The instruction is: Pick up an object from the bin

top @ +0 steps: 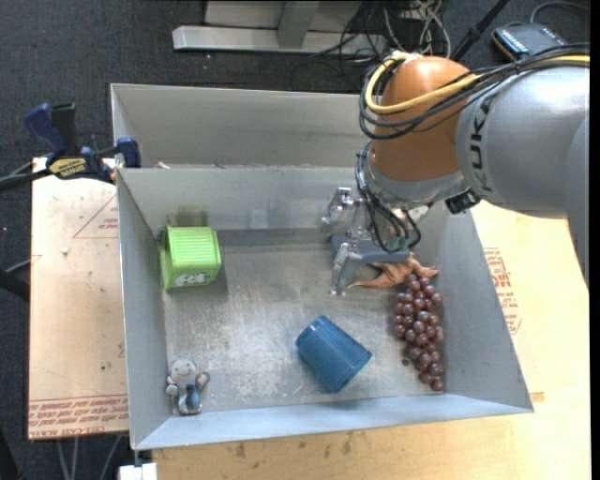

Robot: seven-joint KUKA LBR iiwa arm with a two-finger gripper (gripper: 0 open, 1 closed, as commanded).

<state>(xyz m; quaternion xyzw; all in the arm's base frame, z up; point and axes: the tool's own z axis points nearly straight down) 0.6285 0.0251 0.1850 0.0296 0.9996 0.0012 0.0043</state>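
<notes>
Floor [84, 47]: dark carpet lay behind the bin, with black cables [412, 28] trailing on it beyond the far wall, up past the gripper.
Arm [539, 141]: grey, it came in from the right; the letters "KU" could be read on its shell, the rest of the word turned out of sight.
Bin [234, 131]: grey metal with sloping walls; its floor was dull and scuffed, and bare to the gripper's left.
Cover [417, 117]: orange and rounded, it sat on the wrist just above the gripper, with yellow and black cables looped over it.
Grapes [420, 323]: a dark purple bunch, lower right of the gripper, along the right wall.
Cup [333, 353]: blue and ribbed, on its side, below the gripper and apart from it.
Box [191, 255]: green with a ribbed top, well to the gripper's left by the left wall; a white mark on its front was too small to read.
Gripper [333, 258]: low over the bin floor, right of the middle, its two metal fingers spread apart with nothing seen between them.
Dinosaur [401, 273]: an orange-brown toy, just right of the nearer finger and not between the two; contact could not be told.
Figure [186, 384]: a small grey toy, far lower left of the gripper, in the near left corner.
</notes>
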